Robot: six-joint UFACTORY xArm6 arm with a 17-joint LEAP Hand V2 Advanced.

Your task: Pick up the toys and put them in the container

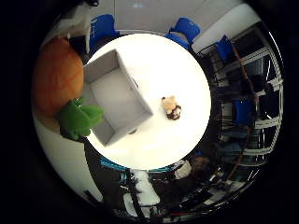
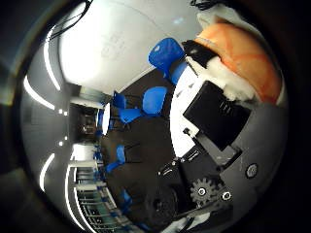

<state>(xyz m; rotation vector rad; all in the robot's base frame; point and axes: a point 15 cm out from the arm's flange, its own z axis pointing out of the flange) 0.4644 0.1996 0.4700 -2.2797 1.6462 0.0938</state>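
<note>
An orange plush toy point(image 1: 56, 75) with a green leafy end point(image 1: 79, 117) is close to the palm, above the near side of the grey open container point(image 1: 117, 93). The right thumb side palm view shows the orange toy point(image 2: 243, 49) pressed against my hand point(image 2: 209, 112), whose black and white fingers curl at it. A small brown and beige toy point(image 1: 171, 107) lies on the round white table point(image 1: 177, 65), a short way from the container's side. The container looks empty.
Blue chairs point(image 1: 187, 28) stand around the far side of the table, and more blue chairs point(image 2: 155, 97) show in the room. Desks and shelving point(image 1: 248, 84) stand beyond the table.
</note>
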